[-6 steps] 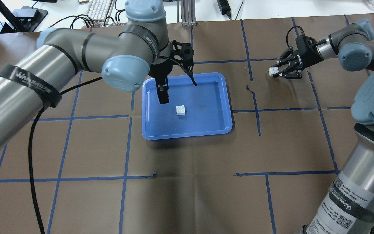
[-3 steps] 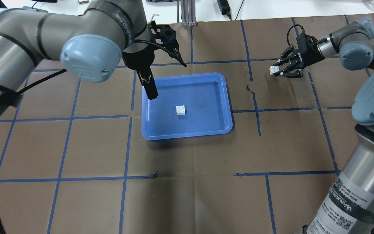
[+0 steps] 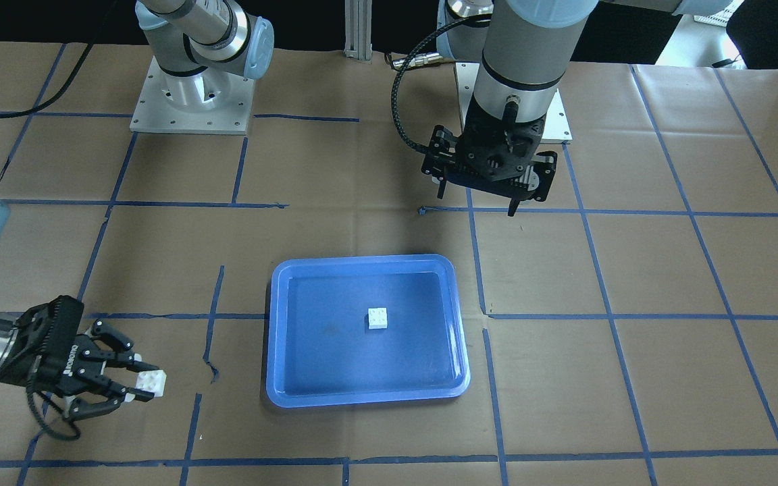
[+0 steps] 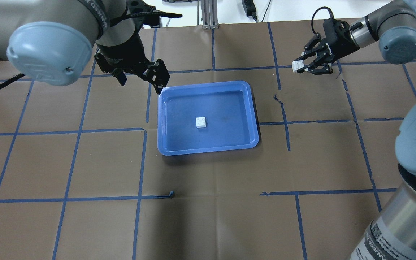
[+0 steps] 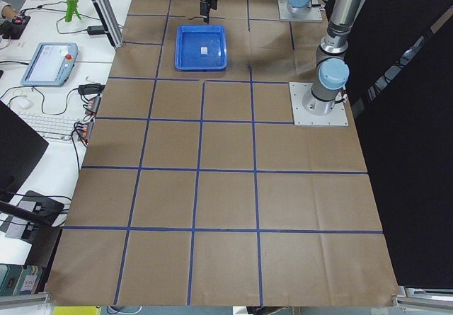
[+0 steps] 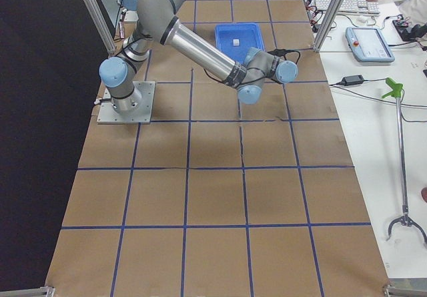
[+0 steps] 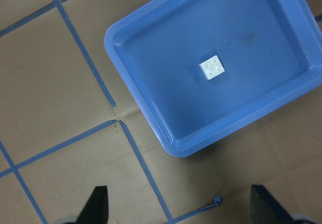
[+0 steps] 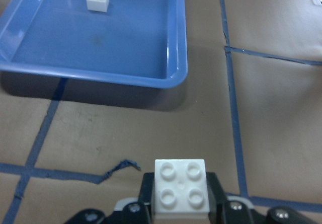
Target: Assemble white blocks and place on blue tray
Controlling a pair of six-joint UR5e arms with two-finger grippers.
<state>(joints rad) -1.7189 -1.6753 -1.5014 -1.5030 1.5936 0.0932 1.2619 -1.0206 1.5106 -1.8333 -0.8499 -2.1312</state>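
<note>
While the first white block (image 4: 201,122) lies studs up near the middle of the blue tray (image 4: 226,142), touching neither rim nor any end effector, the second white block (image 4: 296,66) is clamped between the fingers of the right end effector (image 4: 300,67). This held block is kept well apart from the tray, out to its right and toward the far side of the paper-covered desk (image 4: 208,216). In the right wrist view its four studs are turned toward the camera, and the tray is seen beyond it with the other block resting inside.

The left end effector (image 3: 477,202) is raised above the desk off the tray's left side, close to a corner of the tray. Its fingers are spread wide with nothing between them. In the left wrist view the tray and the first block are seen below and well apart from the two fingertips. Blue tape lines (image 4: 141,162) are laid across the desk in a grid.
</note>
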